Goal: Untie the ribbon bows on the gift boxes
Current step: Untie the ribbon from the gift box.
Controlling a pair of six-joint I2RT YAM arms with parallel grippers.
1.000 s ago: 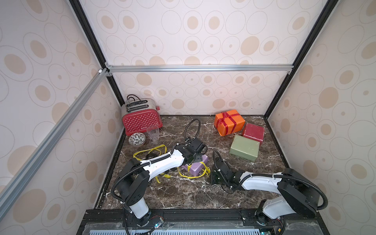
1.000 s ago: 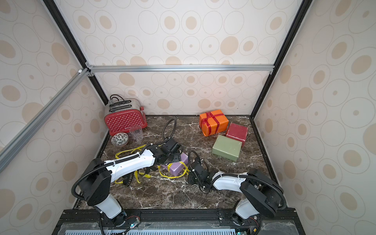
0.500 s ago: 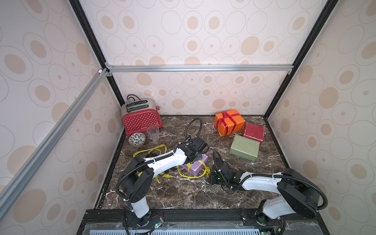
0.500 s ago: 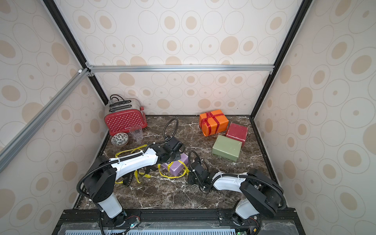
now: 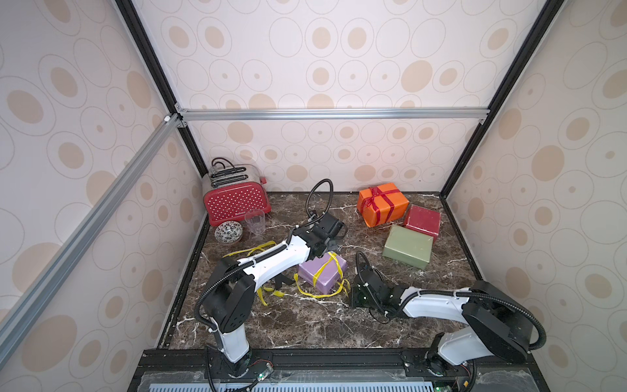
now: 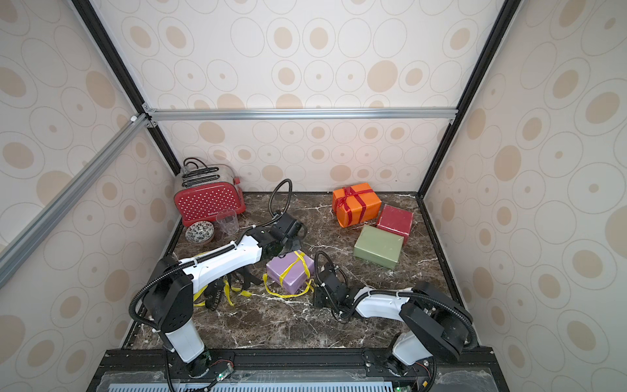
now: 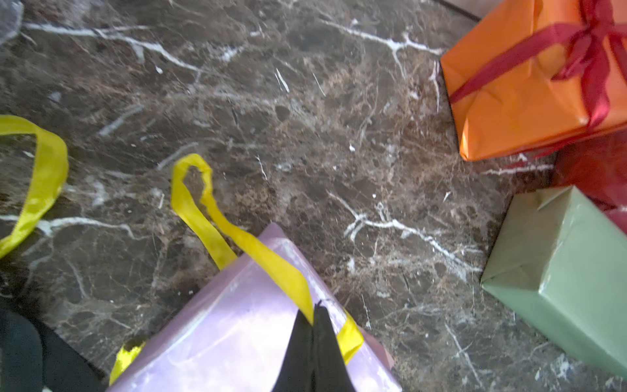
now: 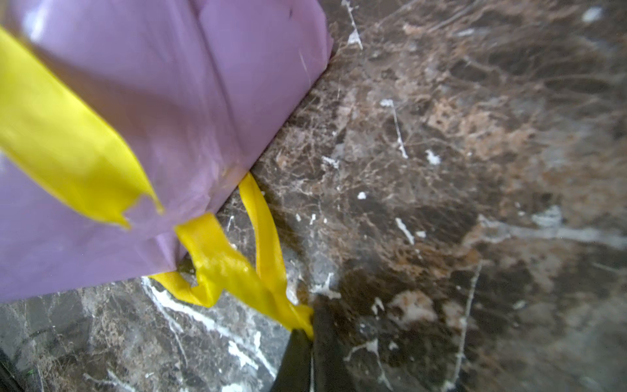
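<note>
The lilac gift box [image 5: 322, 276] [image 6: 290, 273] sits mid-table with a yellow ribbon [image 5: 325, 268] [image 7: 264, 258] still crossed over it. My left gripper [image 7: 312, 317] [image 5: 327, 250] is at the box's far top edge, shut on a strand of that ribbon. Beside the near right corner, low on the table, my right gripper [image 8: 310, 331] [image 5: 352, 294] is shut on the ribbon's trailing end [image 8: 237, 271]. The orange box [image 5: 381, 203] [image 7: 526, 85] keeps its red bow [image 5: 373, 194] tied. The dark red box [image 5: 422, 222] and the olive green box [image 5: 407, 251] carry no ribbon.
A loose yellow ribbon [image 5: 249, 251] and a black lettered ribbon [image 6: 217, 295] lie on the marble under my left arm. A red dotted toaster [image 5: 235, 200], a clear cup [image 5: 255, 221] and a patterned bowl [image 5: 228, 232] stand at the back left.
My left gripper has shifted away from me to the far edge of the lilac box and shut on the yellow ribbon. The right arm has stayed put.
</note>
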